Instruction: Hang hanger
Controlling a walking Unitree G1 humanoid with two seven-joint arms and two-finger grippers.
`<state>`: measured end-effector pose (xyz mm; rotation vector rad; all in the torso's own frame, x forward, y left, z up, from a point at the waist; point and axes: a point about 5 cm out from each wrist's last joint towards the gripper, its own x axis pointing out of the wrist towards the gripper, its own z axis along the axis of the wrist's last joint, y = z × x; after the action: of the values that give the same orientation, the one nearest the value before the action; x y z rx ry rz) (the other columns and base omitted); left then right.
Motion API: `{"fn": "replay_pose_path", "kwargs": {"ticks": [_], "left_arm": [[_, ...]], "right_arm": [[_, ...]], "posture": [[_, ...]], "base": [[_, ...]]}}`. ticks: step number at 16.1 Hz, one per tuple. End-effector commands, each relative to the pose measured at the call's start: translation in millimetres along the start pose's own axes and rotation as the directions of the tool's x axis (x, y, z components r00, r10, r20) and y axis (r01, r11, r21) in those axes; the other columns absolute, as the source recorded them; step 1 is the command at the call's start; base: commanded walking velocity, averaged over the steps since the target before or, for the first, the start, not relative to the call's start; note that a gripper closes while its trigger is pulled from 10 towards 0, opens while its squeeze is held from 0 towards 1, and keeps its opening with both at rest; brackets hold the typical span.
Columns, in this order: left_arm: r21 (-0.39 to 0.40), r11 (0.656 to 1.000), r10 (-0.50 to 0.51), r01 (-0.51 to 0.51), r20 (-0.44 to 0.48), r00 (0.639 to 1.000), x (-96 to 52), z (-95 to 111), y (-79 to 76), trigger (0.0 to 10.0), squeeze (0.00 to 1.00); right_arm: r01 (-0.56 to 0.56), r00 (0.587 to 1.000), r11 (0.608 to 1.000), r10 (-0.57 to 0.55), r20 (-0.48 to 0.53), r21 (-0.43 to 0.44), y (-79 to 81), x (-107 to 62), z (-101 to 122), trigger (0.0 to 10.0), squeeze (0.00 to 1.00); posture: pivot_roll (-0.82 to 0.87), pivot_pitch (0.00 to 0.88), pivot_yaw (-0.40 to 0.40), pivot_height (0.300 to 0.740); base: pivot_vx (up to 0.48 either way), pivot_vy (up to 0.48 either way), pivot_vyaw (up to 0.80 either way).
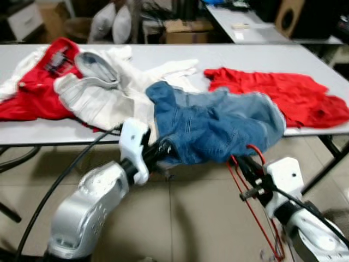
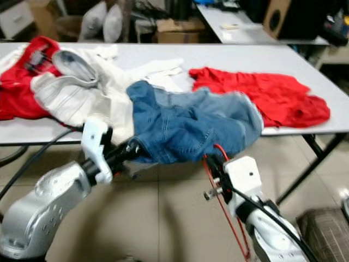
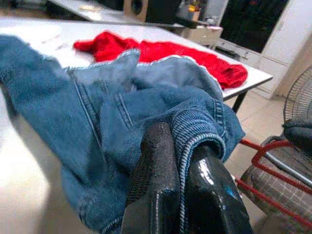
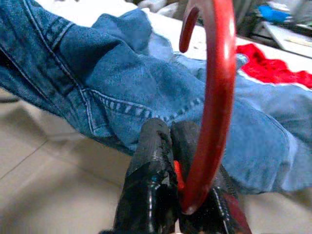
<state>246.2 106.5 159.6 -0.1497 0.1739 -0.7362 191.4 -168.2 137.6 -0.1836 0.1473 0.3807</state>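
1. Grippers: two. The left gripper (image 1: 163, 148) is clamped on a folded hem of the denim garment (image 1: 218, 125) at the table's near edge; in the left wrist view its fingers (image 3: 156, 190) pinch a ribbed fold of the blue cloth between them.
2. The right gripper (image 1: 246, 166) is closed on the red hanger (image 4: 214, 97). In the right wrist view the fingers (image 4: 151, 185) press together with the hanger's neck caught against them and its hook curving up past the denim.
3. Hangers: one. From the head views its red wire frame hangs below the right gripper, off the table and above the tiled floor (image 1: 191, 218), while the hook sits right beside the denim's overhanging edge.
4. Denim garments: one, bunched, partly on the grey table (image 1: 262, 54) and partly drooping over its front edge.
5. Red garments: two. One red garment on the right (image 1: 283, 93) lies spread flat just beside the denim; a red garment on the left (image 1: 38, 87) sits under a white jacket (image 1: 103, 87).
6. White jackets: one, crumpled, touching the denim's left side.
7. Tables: a second table (image 1: 240, 22) stands behind, along with a cardboard box (image 1: 188, 30).
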Motion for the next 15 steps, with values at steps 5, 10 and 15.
{"fn": "replay_pose_path", "kwargs": {"ticks": [5, 10, 15], "left_arm": [[-0.039, 0.999, -0.013, 0.032, 0.416, 0.909, 20.5, 71.3, -25.1, 10.0, 0.0], [0.027, 0.993, -0.001, -0.113, 0.975, 0.22, -33.3, 275.2, -33.4, 10.0, 0.0], [0.133, 0.844, 0.231, -0.52, 0.785, 0.575, -45.7, 207.3, 24.3, 10.0, 0.0]], "right_arm": [[0.031, 0.998, 0.999, -0.032, -0.053, -0.015, -12.9, -5.1, -4.6, 10.0, 0.0], [0.003, 0.998, 1.0, -0.002, 0.058, -0.013, -12.0, 21.4, 11.5, 10.0, 0.0], [-0.096, 0.993, 0.995, 0.095, 0.072, 0.01, 1.8, 35.9, 7.8, 10.0, 0.0]], "posture": [[-0.06, 0.013, -0.075, 0.74], [0.03, 0.0, -0.109, 0.74], [0.11, 0.0, -0.14, 0.74]], "base": [[0.0, 0.0, 0.8], [0.0, 0.0, 0.8], [0.0, 0.0, 0.8]]}}
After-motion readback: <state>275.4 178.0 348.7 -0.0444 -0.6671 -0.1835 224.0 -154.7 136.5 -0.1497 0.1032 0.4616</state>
